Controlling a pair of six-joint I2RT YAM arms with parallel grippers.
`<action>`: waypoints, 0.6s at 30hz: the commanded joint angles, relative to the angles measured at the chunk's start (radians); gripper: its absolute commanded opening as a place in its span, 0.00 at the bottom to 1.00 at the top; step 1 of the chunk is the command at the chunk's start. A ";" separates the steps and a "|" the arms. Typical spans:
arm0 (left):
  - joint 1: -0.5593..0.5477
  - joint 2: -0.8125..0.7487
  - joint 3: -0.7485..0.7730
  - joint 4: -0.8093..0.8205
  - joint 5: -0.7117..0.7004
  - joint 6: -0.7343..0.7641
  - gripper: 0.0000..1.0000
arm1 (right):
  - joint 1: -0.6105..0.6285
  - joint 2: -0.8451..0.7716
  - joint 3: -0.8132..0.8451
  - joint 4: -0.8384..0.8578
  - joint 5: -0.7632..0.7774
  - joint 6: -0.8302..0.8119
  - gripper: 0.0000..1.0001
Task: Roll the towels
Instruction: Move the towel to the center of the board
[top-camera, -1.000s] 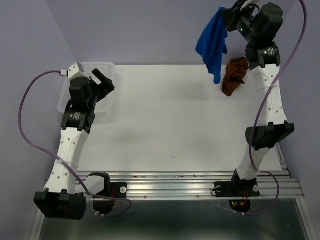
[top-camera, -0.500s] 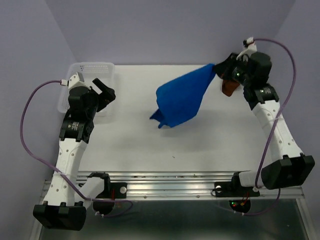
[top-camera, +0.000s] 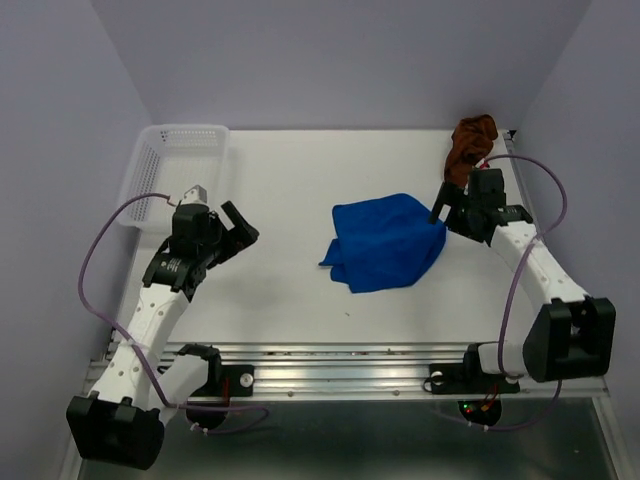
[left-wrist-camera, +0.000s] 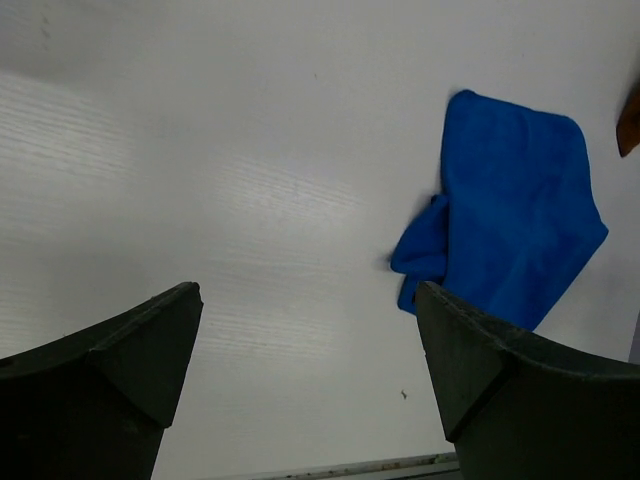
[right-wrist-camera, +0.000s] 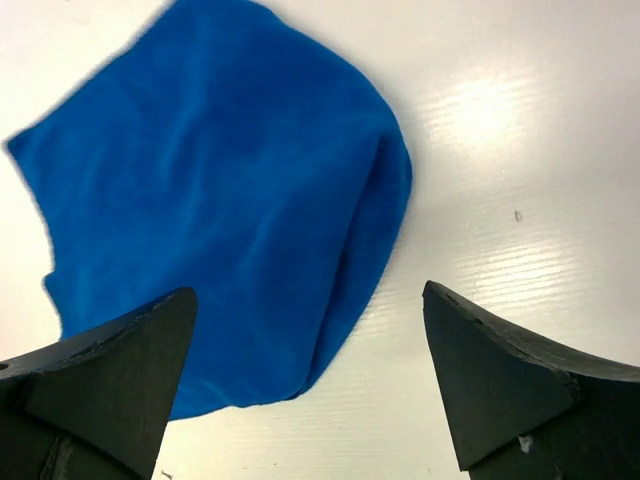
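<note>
The right tool (right-wrist-camera: 308, 295) is spread wide and holds nothing. It hangs over the right edge of the blue towel (top-camera: 385, 243), which lies loosely crumpled on the worktop (top-camera: 280, 180), right of centre; whether a fingertip brushes the cloth is hard to tell. The left tool (left-wrist-camera: 307, 290) is equally wide and empty, well apart from it. The rust-brown towel (top-camera: 470, 150) sits bunched at the far right corner.

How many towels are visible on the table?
2. The blue towel lies spread near the middle of the table, slightly right; the rust-brown towel sits bunched at the far right corner. No other is visible.
</note>
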 joint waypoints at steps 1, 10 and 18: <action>-0.114 -0.042 -0.065 0.053 0.036 -0.074 0.99 | 0.067 -0.152 -0.044 0.029 0.011 -0.074 1.00; -0.275 -0.060 -0.172 0.064 -0.027 -0.189 0.99 | 0.538 -0.231 -0.101 0.035 0.066 -0.111 1.00; -0.278 -0.060 -0.166 0.009 -0.102 -0.189 0.99 | 0.862 0.117 0.053 -0.009 0.320 -0.046 1.00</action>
